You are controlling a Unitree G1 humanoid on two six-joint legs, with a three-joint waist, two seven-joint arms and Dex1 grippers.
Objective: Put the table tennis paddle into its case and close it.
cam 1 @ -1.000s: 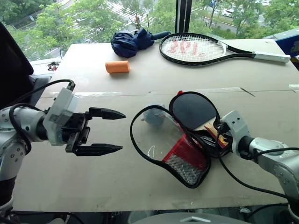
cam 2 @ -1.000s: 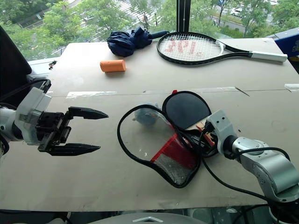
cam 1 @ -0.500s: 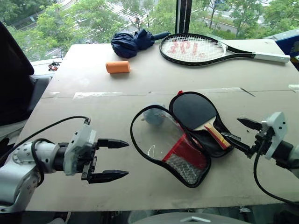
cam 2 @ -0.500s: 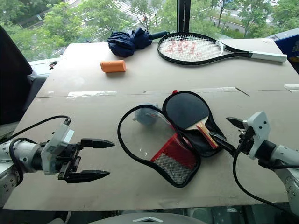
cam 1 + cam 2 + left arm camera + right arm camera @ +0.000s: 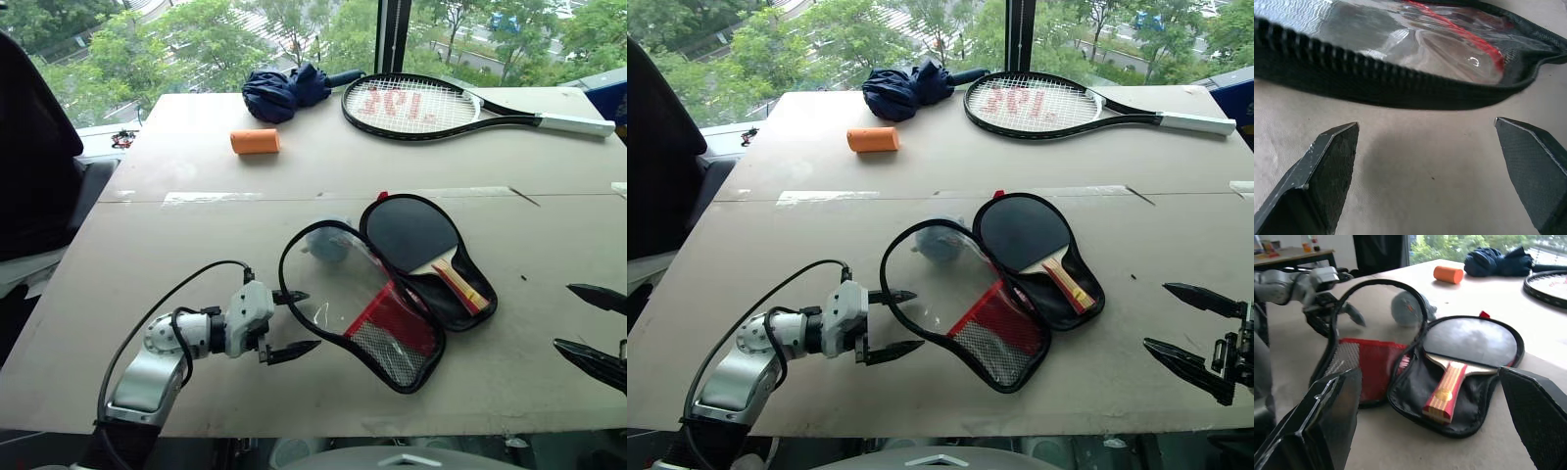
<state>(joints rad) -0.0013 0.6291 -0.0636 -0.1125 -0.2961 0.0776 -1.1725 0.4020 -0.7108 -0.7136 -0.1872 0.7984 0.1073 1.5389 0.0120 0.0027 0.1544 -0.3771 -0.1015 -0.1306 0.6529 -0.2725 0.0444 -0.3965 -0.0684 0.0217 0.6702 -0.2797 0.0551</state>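
Table: beige, two boards meeting at a taped seam.
Case: unzipped and lying open near the middle of the table; lid half with clear window, red panel and mesh to the left, black half to the right.
Paddle: lying in the right half of the case, black face up, handle toward the near edge.
Ball charm: grey-blue, under the clear lid at its far end.
Left gripper: fingers spread, low over the table, just beside the lid's zipper edge, holding nothing.
Right gripper: fingers spread wide, empty, well right of the case.
Far end: tennis racket, navy umbrella, orange cylinder.
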